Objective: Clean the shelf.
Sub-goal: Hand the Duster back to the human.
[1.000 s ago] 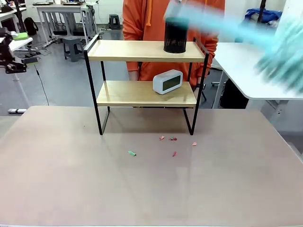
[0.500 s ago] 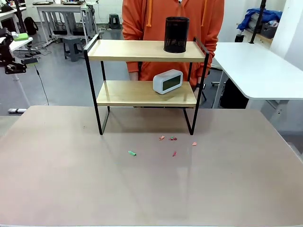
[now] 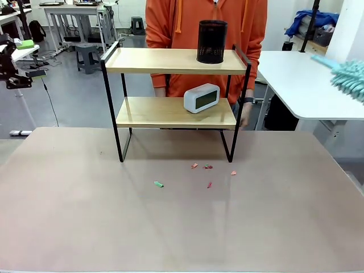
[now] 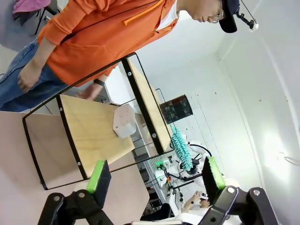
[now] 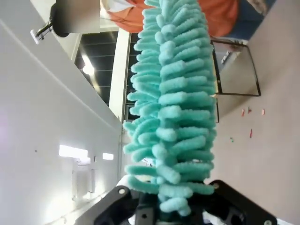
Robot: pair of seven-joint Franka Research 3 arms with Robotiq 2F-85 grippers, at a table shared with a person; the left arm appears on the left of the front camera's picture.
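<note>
Shelf (image 3: 176,85) cleaning: right jaws (image 5: 174,213) are clamping tight on a teal fluffy duster (image 5: 173,108), poking in at the right edge well off the shelf. Left jaws (image 4: 154,180) are hanging wide open, gripping nothing. Shelf is sitting at the worktop's back edge, carrying a black mesh cup (image 3: 211,41) and white clock (image 3: 201,98).

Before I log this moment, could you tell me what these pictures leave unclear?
- Front view: the teal duster is cut off by the right edge.
- Right wrist view: its fibres hide the right gripper.
- Front view: the scraps before the shelf are too small to identify.
</note>
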